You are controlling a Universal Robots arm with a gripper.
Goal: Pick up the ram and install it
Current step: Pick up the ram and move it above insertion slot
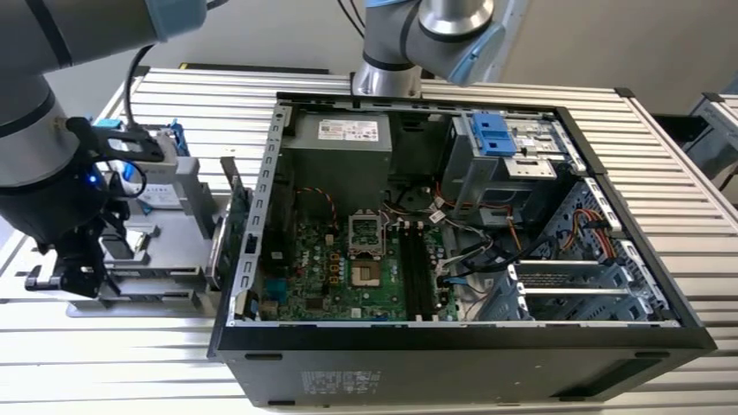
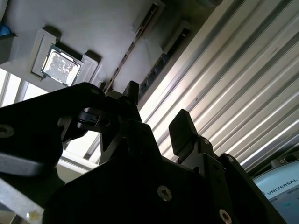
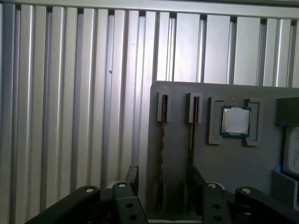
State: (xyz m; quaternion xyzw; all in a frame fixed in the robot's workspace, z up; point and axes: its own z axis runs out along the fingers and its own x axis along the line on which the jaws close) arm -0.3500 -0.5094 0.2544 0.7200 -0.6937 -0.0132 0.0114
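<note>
Gripper, at the exterior view's lower left, stands spread and empty near the ram, which is judged light, stiff and fragile; take its long flat faces mid-length.

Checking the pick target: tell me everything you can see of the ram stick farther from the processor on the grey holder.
The ram shows edge-on as a thin dark strip, standing on its long edge in a slot of the grey holder, its far end in a grey guide. A second stick stands parallel, nearer the processor. The ram runs into the gap between the open fingers of the gripper, which appear not to touch it.
</note>
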